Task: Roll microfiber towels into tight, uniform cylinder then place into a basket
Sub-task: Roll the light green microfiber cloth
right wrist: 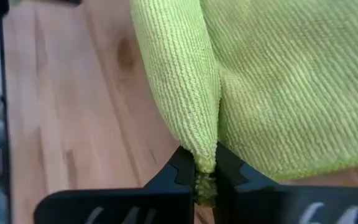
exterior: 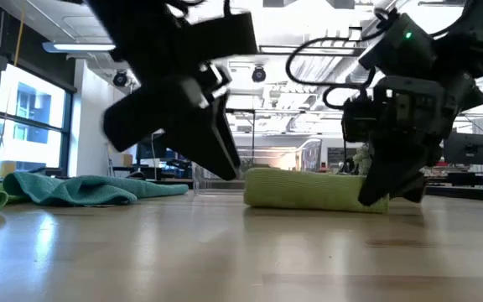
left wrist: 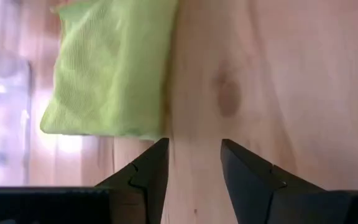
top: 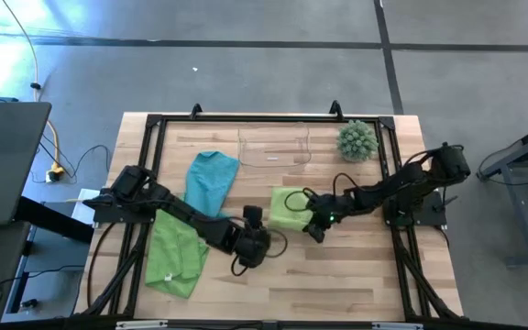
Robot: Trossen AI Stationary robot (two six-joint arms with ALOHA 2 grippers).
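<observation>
On the table [top: 337, 275], the folded towel [top: 289, 207] lies mid-table; the basket [top: 274, 147] and plant ball [top: 357, 140] sit along the far edge.

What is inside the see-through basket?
The basket looks empty; through its clear walls only the wooden table shows. The folded green towel lies outside it, pinched by the right hand.

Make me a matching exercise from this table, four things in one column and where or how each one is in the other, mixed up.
Things:
1. teal blue fuzzy towel
2. folded lime green microfiber towel
3. clear plastic basket
4. left hand

States:
A. open over bare wood
B. pinched by the right hand
C. beside the spiky green plant ball
D. lying crumpled, untouched

Pairs: 1-D, 2-B, 3-C, 4-A
</observation>
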